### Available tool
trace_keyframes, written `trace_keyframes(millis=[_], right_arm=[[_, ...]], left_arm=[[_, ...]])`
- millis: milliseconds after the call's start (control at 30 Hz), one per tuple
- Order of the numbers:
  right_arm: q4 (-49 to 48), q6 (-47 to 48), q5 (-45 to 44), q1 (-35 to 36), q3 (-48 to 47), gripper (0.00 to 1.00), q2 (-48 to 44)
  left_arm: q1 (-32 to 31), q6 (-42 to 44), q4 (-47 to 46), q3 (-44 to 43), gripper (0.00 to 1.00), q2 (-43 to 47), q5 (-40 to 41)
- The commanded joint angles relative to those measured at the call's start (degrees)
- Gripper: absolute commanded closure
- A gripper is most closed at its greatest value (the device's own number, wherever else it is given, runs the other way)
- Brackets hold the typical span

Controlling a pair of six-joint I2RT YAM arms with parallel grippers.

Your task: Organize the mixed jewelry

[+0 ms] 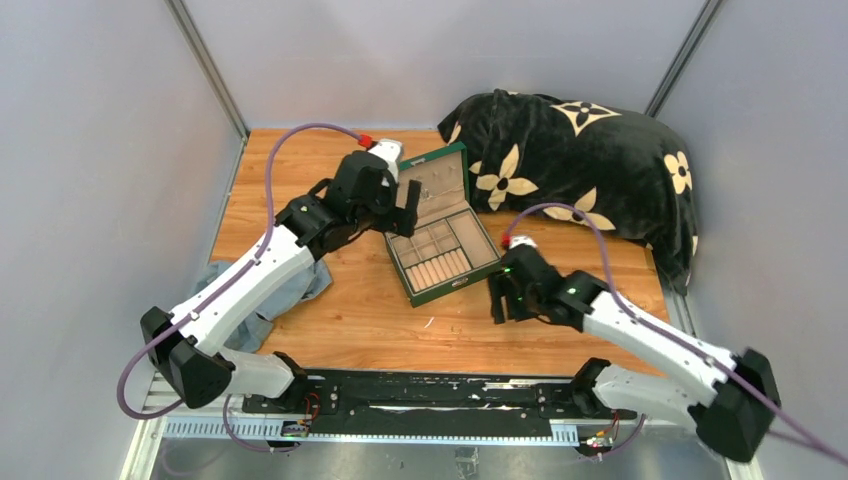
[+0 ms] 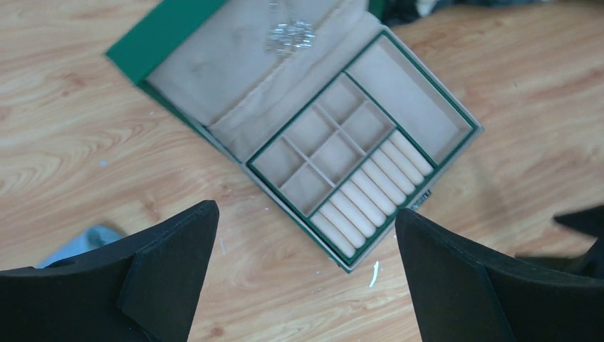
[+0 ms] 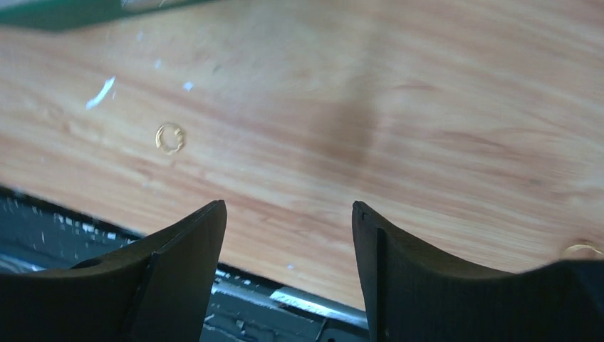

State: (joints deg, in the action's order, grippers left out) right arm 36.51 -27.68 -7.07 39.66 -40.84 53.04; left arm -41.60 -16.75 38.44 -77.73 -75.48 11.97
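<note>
An open green jewelry box [image 1: 440, 228] with beige compartments [image 2: 335, 146] sits mid-table. A glinting silvery cluster [image 2: 290, 34] of the mixed jewelry lies on the lid's lining. My left gripper [image 1: 400, 215] hovers over the box's left side, open [image 2: 306, 212] and empty. A small gold ring [image 3: 169, 138] lies on the bare wood, left of and beyond my right gripper [image 3: 288, 206]. That gripper is open with nothing between its fingers, low near the table's front edge [image 1: 508, 300]. Another gold piece [image 3: 582, 249] peeks out beside the right finger.
A black cushion with cream flowers [image 1: 580, 170] fills the back right. Blue cloth [image 1: 295, 285] lies under the left arm. A thin pale sliver [image 2: 374, 273] rests on the wood by the box's near corner. A black rail [image 1: 400, 395] runs along the front edge.
</note>
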Motion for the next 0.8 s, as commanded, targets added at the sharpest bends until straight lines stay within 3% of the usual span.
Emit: trace_keyframes(millis=[0, 100, 267, 367, 767], right_arm=[[-0.76, -5.03, -6.11, 12.18, -4.86, 0.30, 12.06], [-1.20, -5.21, -8.85, 18.52, -9.81, 0.34, 21.85], [-5.61, -3.39, -9.90, 22.98, -12.71, 0.48, 31.04], [-8.67, -2.49, -9.08, 22.96, -12.27, 0.55, 33.37], [-11.66, -3.50, -7.77, 22.98, -12.27, 0.62, 38.59]], left_arm=[[6.78, -4.62, 1.22, 1.73, 0.00, 2.07, -0.38], [10.88, -6.68, 1.01, 4.02, 0.00, 4.93, -1.39], [13.03, -6.84, 2.36, 5.14, 0.00, 7.54, -0.40], [13.04, -6.69, 3.15, 5.40, 0.00, 7.87, -0.78], [13.04, -6.01, 3.66, 5.97, 0.00, 7.38, -2.84]])
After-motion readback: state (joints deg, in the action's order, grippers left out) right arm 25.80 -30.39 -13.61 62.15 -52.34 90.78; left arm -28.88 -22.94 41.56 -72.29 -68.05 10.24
